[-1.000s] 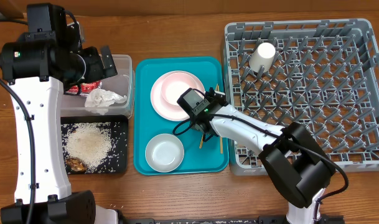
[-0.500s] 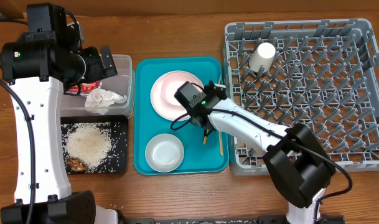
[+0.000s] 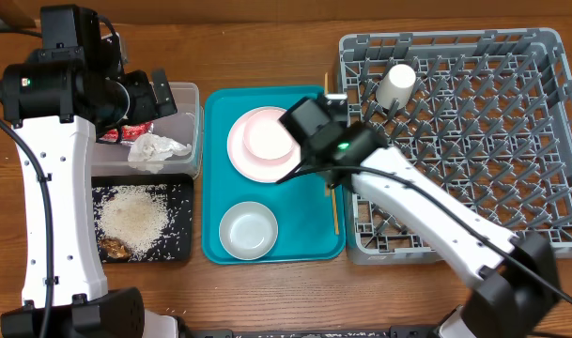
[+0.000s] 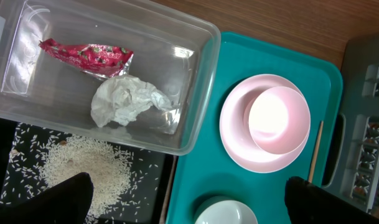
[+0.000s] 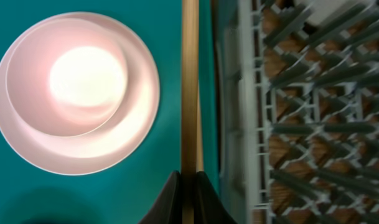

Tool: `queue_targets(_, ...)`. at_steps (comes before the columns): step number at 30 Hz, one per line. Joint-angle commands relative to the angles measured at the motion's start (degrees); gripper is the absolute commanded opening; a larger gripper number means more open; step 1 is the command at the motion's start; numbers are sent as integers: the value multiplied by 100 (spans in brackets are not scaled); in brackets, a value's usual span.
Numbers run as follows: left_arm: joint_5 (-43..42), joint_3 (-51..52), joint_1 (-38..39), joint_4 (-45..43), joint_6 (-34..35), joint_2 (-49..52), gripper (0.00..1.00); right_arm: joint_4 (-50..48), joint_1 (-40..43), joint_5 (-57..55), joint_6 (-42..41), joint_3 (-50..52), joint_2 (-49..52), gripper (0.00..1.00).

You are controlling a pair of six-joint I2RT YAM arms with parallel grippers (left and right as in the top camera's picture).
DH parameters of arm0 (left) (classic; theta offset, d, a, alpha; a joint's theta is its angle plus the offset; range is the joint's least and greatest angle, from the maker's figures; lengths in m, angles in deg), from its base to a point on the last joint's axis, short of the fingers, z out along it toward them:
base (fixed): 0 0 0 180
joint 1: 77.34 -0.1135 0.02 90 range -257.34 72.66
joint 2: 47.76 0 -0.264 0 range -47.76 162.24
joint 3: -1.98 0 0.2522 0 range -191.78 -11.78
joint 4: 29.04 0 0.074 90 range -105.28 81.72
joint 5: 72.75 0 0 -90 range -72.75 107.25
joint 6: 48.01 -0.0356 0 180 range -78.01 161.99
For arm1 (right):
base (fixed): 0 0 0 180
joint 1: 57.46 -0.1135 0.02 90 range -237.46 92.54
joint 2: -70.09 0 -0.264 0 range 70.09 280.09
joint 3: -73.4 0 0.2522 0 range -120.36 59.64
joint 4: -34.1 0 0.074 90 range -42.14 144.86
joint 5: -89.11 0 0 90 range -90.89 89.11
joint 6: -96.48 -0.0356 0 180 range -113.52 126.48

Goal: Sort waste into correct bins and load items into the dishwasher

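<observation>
One chopstick is pinched by the right gripper over the teal tray beside the dish rack. The left gripper is spread wide, empty. Counted: one plate, one pink bowl, one grey-white bowl, one cup.

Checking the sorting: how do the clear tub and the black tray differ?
The clear tub is see-through and deep-walled; the black tray is opaque and shallow. The tub holds the red wrapper and napkin; the tray holds loose rice. Both are rectangular.
</observation>
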Motion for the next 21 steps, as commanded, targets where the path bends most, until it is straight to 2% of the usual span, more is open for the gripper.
queue_targets(1,76,-4,11,-2,76,42,100,109,297,-122,1307,-175,-345,4)
queue_targets(6,76,-4,11,-2,79,42,100,413,892,-122,1908,-151,-317,4)
queue_targets(10,76,-4,11,-2,76,42,100,385,1410,269,1991,-96,-310,4)
queue_targets(15,76,-4,11,-2,76,42,100,282,1580,748,2179,-96,-293,4)
queue_targets(21,76,-4,11,-2,76,42,100,162,1578,815,2249,-96,-74,4)
